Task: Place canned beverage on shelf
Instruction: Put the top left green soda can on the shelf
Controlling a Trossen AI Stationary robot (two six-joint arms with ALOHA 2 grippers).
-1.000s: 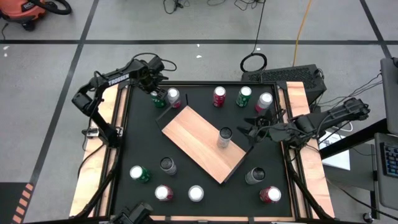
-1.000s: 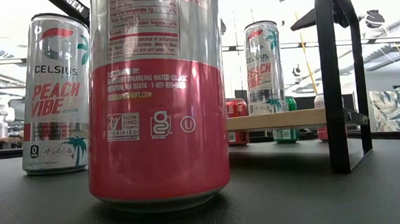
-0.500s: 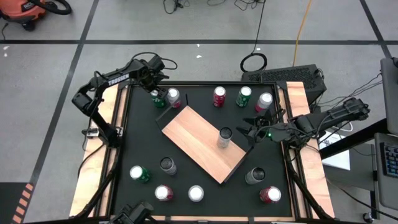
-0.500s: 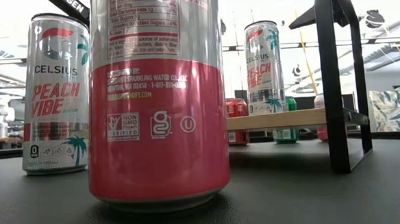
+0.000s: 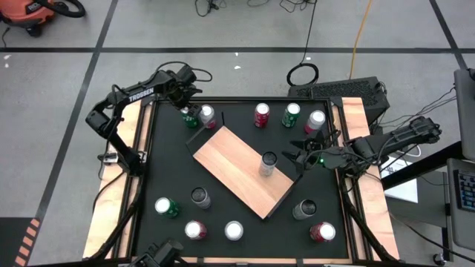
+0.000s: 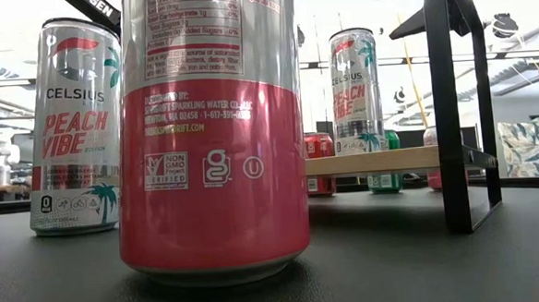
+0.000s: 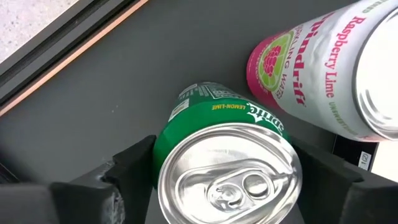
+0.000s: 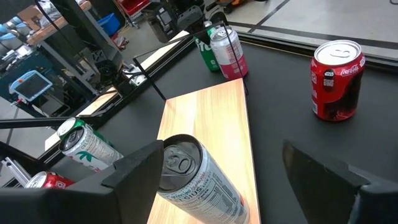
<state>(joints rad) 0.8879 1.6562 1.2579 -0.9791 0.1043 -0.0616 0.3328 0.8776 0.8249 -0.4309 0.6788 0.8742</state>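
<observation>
Up at the far left corner of the black worktop, the left claw sits around a green Sprite can. In the left wrist view, 1 dark finger shows on each side of the can, very close to its wall, but whether they press on it I cannot tell. A pink-and-white Raspberry Lime can stands just beside the green one, upright.

The shelf lies in the middle of the worktop, turned at a diagonal, its light wood board raised on black corner rods. 1 tall silver can stands upright on it, toward the right end; the low view shows it as a Celsius can on the board.

The right claw hovers at the shelf's right edge with its fingers spread wide apart and nothing between them. In the right wrist view the silver can is just ahead of that claw, and a red Coca-Cola can stands on the worktop beyond the shelf.

Other cans stand around the worktop: 3 along the far edge and several along the near edge. Closest to the low camera is a pink-and-silver can, with another Celsius can behind it.
</observation>
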